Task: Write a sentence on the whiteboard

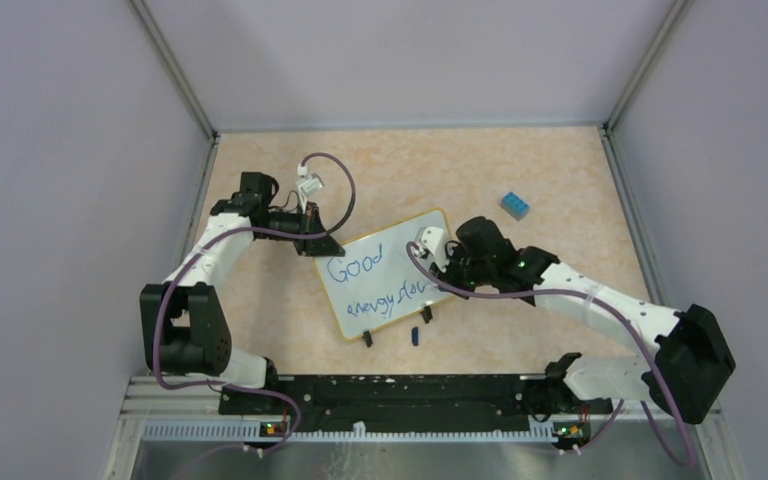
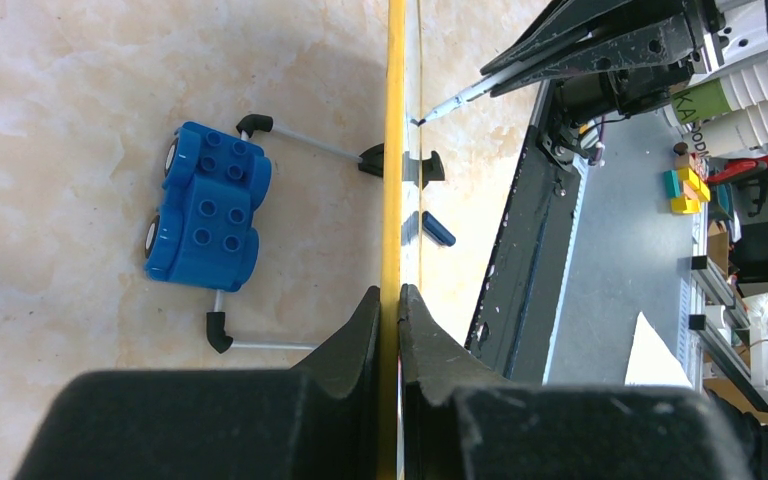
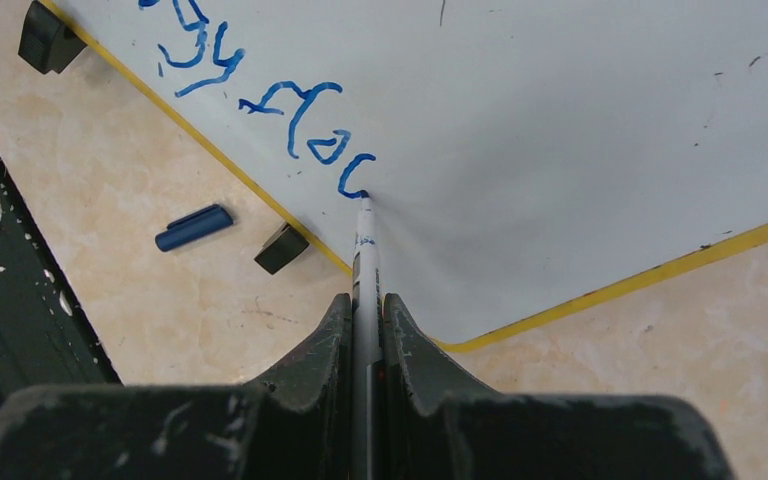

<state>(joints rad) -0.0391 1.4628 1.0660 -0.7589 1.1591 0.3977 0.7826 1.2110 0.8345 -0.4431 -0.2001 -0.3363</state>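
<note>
The whiteboard stands tilted on its two black clip feet mid-table. It bears the sentence in blue: "Good" above a scrawled second line. My left gripper is shut on the board's yellow rim at its upper left corner. My right gripper is shut on a thin marker. The marker's tip touches the board at the end of the second line's last letter.
A blue marker cap lies on the table in front of the board, beside the right clip foot. A small blue block sits behind the board to the right. The black arm rail runs along the near edge.
</note>
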